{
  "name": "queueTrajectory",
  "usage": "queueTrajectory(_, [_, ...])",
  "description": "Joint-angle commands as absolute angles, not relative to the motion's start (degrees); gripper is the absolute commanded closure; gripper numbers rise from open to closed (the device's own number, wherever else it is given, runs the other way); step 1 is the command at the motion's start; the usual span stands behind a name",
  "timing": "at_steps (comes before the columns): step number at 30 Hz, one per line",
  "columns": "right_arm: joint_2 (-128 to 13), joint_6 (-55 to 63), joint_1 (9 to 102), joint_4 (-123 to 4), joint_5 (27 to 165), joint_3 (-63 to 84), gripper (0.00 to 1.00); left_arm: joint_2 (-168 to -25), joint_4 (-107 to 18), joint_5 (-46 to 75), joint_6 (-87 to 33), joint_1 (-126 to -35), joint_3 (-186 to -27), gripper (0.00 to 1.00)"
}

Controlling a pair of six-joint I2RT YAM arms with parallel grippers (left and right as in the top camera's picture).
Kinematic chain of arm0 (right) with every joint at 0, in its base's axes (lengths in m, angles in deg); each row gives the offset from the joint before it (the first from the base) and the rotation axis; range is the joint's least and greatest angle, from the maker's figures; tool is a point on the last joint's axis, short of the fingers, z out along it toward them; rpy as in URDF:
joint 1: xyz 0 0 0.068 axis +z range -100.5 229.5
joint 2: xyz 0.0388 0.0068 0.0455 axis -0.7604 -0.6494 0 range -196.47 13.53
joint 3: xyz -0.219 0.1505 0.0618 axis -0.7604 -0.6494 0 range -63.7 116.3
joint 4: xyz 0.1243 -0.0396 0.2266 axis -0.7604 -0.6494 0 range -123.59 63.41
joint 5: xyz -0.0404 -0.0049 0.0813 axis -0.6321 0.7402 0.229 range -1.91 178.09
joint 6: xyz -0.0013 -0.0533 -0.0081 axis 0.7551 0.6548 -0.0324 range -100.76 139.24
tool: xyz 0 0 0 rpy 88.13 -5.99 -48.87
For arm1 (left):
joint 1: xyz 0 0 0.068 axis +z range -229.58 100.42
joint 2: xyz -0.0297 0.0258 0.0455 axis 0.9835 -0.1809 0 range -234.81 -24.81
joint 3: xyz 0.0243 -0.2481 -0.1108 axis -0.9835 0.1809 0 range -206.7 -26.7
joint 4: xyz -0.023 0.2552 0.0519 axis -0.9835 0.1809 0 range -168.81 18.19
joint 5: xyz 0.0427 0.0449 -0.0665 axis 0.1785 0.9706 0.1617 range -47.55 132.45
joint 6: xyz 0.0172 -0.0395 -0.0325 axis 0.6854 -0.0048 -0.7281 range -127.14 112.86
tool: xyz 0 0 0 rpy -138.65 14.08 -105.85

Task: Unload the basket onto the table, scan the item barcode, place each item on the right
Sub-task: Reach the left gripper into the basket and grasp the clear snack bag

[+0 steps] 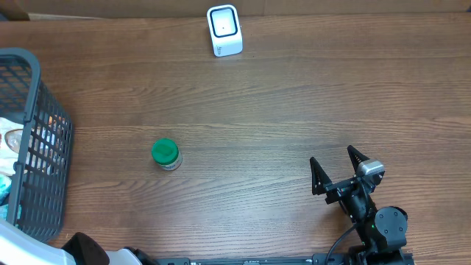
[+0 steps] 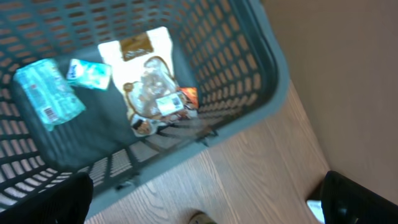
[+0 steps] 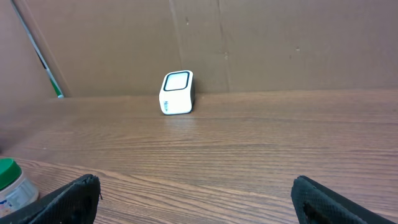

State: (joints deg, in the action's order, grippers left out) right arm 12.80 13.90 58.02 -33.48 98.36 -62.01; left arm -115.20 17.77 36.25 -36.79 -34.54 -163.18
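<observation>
Right wrist view has the two black fingers [image 3: 68,202] of the right gripper [image 3: 196,182] at its lower corners, spread wide, and only bare wood lies between them; this gripper holds nothing and stands low over the brown wooden table [image 1: 294,96], at its near right part. Ahead of these fingers, well apart from them, the small white barcode scanner with a pale, dark-framed square window [image 3: 177,92] stands upright at the far edge of the table, just in front of a brown cardboard wall [image 3: 280,43]. To the left of the right gripper, near the middle of the table, the small clear jar with a green round lid [image 1: 165,154] stands upright and alone; no finger touches it, and it is well apart from the scanner.

The left gripper [image 2: 208,177] is also spread wide; its dark fingers [image 2: 53,202] appear in the lower corners of the left wrist view and nothing is held between them. It hangs above the near rim of a dark grey plastic basket with lattice walls [image 2: 267,81], which sits at the left edge of the table. Inside the basket lie a teal wrapped packet [image 2: 46,93], a small pale packet [image 2: 90,73] just beside it, and a white and brown pouch with a clear window [image 2: 146,81]; their labels are too blurred to read.
</observation>
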Motion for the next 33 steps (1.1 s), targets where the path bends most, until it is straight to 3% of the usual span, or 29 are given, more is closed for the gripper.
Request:
queueTrajectory(1, [13.4,14.1,58.5,-33.1,98.4,-61.9,0.0,-117.1,18.0,34.9,-37.2,-32.3,-163.7,0.0])
queueTrajectory(33, [13.4,14.1,58.5,-33.1,98.4,-61.9,0.0,-126.2,17.1,46.0,-40.6,-24.3,-162.6,0.0])
